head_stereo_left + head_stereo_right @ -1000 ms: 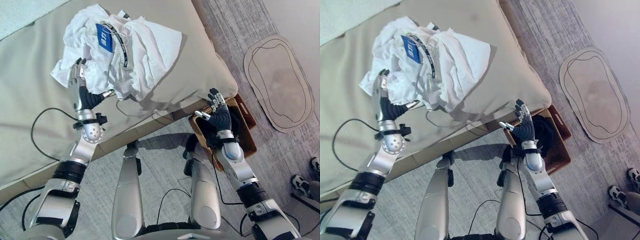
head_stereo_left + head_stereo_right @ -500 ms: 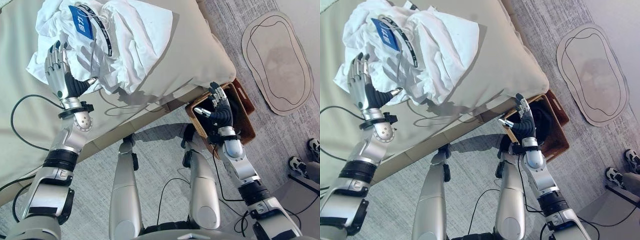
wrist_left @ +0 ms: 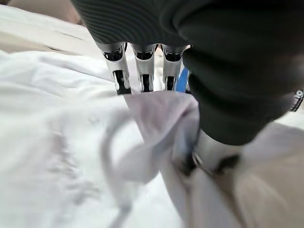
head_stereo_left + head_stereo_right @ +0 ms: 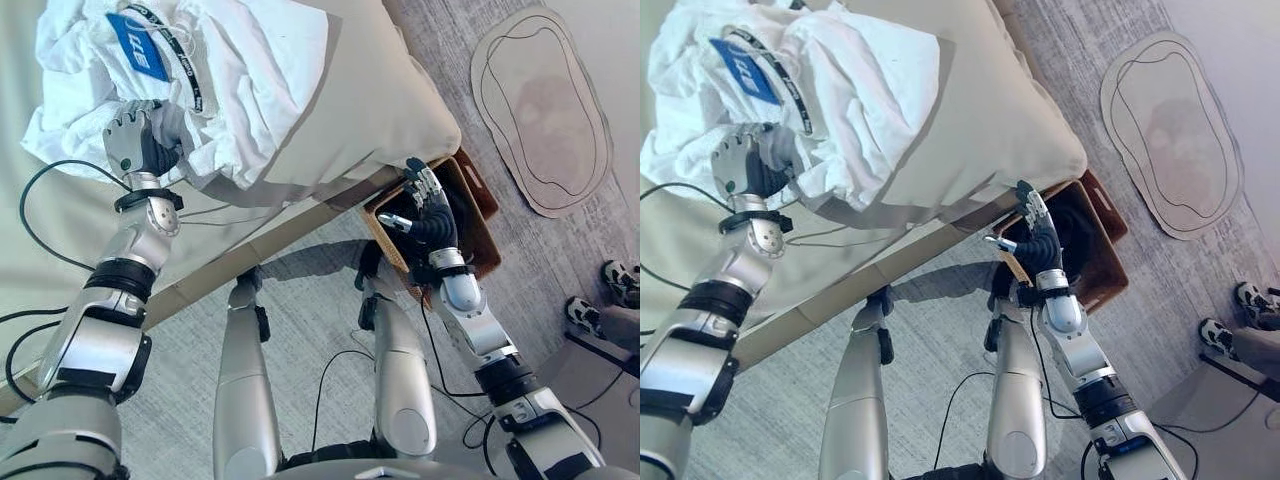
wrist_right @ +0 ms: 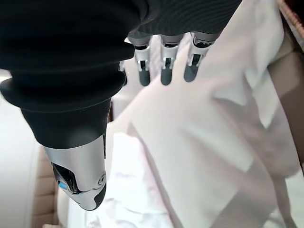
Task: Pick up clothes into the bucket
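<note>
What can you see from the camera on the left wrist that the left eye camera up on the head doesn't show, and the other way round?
Left wrist view: a fold of cloth between the fingers and thumb from close up. Left eye view: the brown basket on the floor by the bed, the open right hand over it, an oval mat, a person's shoes. Both: the left hand closing on the white clothes.

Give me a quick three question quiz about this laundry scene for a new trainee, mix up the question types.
1. True or false: the left robot hand is closing on the white clothes.
2. Where does the basket sit? A) on the bed B) on the floor beside the bed C) on the oval mat
3. Fill in: the right robot hand hovers above the ____ with fingers spread.

Key: 1 true; 2 B; 3 basket.
</note>
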Controlling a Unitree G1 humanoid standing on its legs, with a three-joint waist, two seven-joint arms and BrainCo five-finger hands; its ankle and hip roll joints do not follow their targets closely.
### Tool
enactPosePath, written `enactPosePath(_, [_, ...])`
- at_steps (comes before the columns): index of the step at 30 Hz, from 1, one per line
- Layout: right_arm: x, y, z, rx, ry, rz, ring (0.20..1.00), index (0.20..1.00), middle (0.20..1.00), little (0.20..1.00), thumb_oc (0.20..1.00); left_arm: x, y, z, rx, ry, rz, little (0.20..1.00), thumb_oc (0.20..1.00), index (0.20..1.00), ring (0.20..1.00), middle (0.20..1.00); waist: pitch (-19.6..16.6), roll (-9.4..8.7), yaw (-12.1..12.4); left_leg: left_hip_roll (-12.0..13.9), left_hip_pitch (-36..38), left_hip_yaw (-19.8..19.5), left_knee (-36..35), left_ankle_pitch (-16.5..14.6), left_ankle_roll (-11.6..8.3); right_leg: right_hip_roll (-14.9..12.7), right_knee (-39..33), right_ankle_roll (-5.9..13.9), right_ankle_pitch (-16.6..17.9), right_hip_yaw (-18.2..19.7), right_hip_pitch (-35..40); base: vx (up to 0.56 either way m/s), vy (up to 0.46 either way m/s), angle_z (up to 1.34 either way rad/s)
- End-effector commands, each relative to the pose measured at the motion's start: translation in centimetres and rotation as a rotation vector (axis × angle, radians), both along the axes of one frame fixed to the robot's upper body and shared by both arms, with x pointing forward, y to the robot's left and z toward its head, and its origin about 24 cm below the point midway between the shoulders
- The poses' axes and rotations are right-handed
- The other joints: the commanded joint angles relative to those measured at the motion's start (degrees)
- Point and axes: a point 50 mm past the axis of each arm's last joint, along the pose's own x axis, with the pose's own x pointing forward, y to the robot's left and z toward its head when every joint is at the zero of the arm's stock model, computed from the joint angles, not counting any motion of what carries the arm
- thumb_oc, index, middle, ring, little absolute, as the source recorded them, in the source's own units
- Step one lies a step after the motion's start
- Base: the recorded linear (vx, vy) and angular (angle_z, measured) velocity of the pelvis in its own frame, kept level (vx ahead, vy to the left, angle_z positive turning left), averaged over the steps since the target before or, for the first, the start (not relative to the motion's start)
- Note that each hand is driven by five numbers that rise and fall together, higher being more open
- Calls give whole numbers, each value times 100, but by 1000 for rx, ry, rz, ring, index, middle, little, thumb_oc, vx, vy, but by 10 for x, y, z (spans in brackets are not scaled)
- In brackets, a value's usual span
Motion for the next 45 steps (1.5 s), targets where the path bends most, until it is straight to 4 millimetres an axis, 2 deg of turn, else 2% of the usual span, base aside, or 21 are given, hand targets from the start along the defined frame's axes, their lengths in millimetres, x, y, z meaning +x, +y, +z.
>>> enactPosePath(1, [-12, -6, 16, 22, -106, 23, 1000, 1000, 1000, 1000, 1000, -3, 12, -2, -8, 30, 22, 200, 200, 200, 200, 200, -244, -131, 100, -59, 51, 428, 409, -528, 257, -20, -207, 245, 527, 151, -77, 0, 0, 0])
enactPosePath(12, [-14, -9, 11, 24, -85, 20, 1000, 1000, 1000, 1000, 1000, -14, 18, -43, -86, 116, 21, 200, 200, 200, 200, 200, -316, -105, 172, -39, 180, 423, 291, -472, 229, -7, -265, 225, 517, 77, 52, 0, 0, 0])
enactPosePath(20, [-13, -10, 3, 22, -53, -2, 1000, 1000, 1000, 1000, 1000, -31, -1, -73, -173, 107, -83, 200, 200, 200, 200, 200, -444, -27, 355, -37, 626, 413, 105, -467, 219, -25, -343, 226, 486, -7, 469, 34, -10, 0])
enactPosePath(21, [-12, -16, -2, 21, -28, -33, 1000, 1000, 1000, 1000, 1000, -43, -14, -81, -212, 67, -165, 200, 200, 200, 200, 200, -558, 19, 484, -39, 948, 387, -53, -471, 207, -36, -422, 235, 463, -65, 766, 81, -27, 3])
enactPosePath(25, [-13, -21, -7, 22, -8, -60, 1000, 1000, 1000, 1000, 1000, -55, -25, -86, -264, 40, -235, 200, 200, 200, 200, 200, -644, 56, 598, -37, 1293, 370, -194, -467, 203, -59, -518, 242, 452, -144, 1121, 88, -31, 7])
enactPosePath(32, [-18, -34, -30, 24, 86, -108, 1000, 1000, 1000, 1000, 1000, -80, -38, -87, -349, -5, -375, 200, 200, 200, 200, 200, -1005, 148, 849, -59, 2229, 286, -831, -330, 154, -46, -961, 251, 419, -365, 2111, 89, -25, 9])
enactPosePath(39, [-22, -39, -41, 6, 134, -121, 1000, 1000, 1000, 1000, 1000, -87, -44, -84, -368, -16, -439, 200, 200, 200, 200, 200, -1316, 229, 931, -73, 2785, 270, -1350, -128, 88, -19, -1264, 271, 446, -547, 2628, 67, -10, 12])
enactPosePath(43, [-24, -38, -48, -17, 167, -110, 1000, 1000, 1000, 1000, 1000, -93, -50, -62, -336, -86, -514, 200, 200, 200, 200, 200, -1567, 304, 1009, -64, 3126, 253, -1657, -46, 32, 31, -1349, 289, 375, -649, 2960, 48, -10, 5])
enactPosePath(44, [-24, -38, -48, -17, 166, -110, 1000, 1000, 1000, 1000, 1000, -93, -50, -61, -335, -87, -514, 200, 200, 200, 200, 200, -1567, 298, 999, -79, 3114, 247, -1669, -11, 40, 19, -1363, 286, 402, -657, 2954, 67, -32, 8])
enactPosePath(45, [-25, -37, -51, -36, 178, -97, 1000, 1000, 1000, 1000, 1000, -95, -53, -46, -312, -138, -552, 200, 200, 200, 200, 200, -1662, 316, 1012, -64, 3248, 248, -1689, -61, 35, 39, -1361, 288, 336, -697, 3091, 38, -19, 8])
